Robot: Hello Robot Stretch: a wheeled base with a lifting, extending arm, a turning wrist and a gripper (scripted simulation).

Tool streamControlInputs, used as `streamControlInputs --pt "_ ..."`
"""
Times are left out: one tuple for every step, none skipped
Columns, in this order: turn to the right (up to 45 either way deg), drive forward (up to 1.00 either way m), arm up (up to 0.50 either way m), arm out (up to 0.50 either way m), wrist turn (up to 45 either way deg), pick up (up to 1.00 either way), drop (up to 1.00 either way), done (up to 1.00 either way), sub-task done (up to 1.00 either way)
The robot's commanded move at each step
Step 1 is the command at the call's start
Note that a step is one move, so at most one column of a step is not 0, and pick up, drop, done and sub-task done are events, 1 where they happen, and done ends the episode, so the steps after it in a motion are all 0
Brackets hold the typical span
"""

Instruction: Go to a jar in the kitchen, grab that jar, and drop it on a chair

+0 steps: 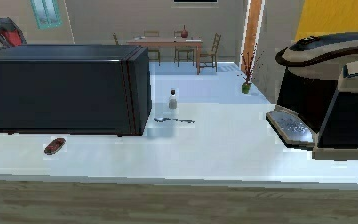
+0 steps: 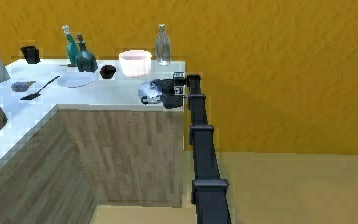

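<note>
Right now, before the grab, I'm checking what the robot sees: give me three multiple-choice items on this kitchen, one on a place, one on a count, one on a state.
1. Where does the clear glass jar stand? A) on the counter by the yellow wall, right of the pale bowl; B) on the floor; C) on the dining table.
2. How many green bottles stand on that counter? A) one; B) two; C) four.
3. How is the jar posed? A) lying on its side; B) hanging from the pincer; C) upright.
Answers: 1 A, it rises beside the bowl at the wall; 2 B, two stand together left of the bowl; 3 C, its neck points straight up.
</note>
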Motion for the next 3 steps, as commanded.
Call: streamControlInputs --pt "0.0 0.00 0.10 0.00 0.0 0.00 0.00 0.00 0.00" --pt "0.0 0.00 0.04 0.00 0.0 0.00 0.00 0.00 0.00" --pt "0.0 0.00 0.00 0.00 -45.0 0.00 0.00 0.00 0.00"
